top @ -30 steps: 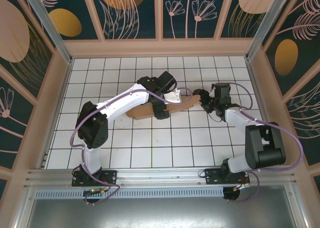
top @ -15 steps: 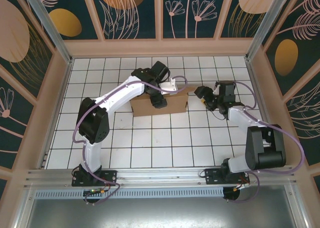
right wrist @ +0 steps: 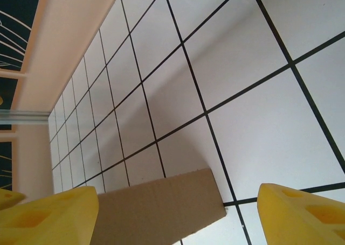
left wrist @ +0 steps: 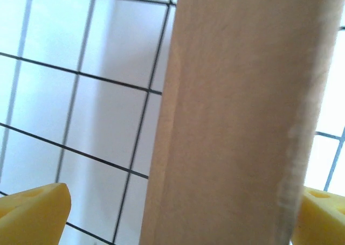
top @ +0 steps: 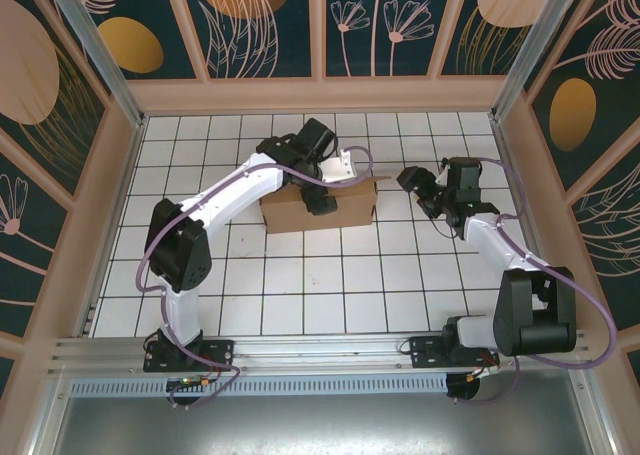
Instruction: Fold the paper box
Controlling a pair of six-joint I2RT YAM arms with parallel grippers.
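Note:
The paper box [top: 300, 213] is a plain brown cardboard rectangle lying on the tiled floor in the middle of the top view. My left gripper [top: 327, 183] hangs over its far edge. In the left wrist view, a cardboard panel [left wrist: 242, 121] runs between the wide-apart yellow fingertips [left wrist: 32, 212] of my left gripper [left wrist: 178, 218], with bare tiles between the left pad and the panel. My right gripper [top: 416, 185] is off the box's right end, apart from it. In the right wrist view my right gripper [right wrist: 175, 215] is open, and a box corner [right wrist: 156, 207] shows between its pads.
A white floor with a black grid [top: 340, 275] spreads in front of the box. Wooden walls [top: 320, 95] enclose it at the back and both sides. A metal rail [top: 320, 350] with both arm bases runs along the near edge.
The box went from a bent shape under my left arm to a squared rectangle on the floor. My left gripper shifted toward the back. My right gripper drew away to the right.

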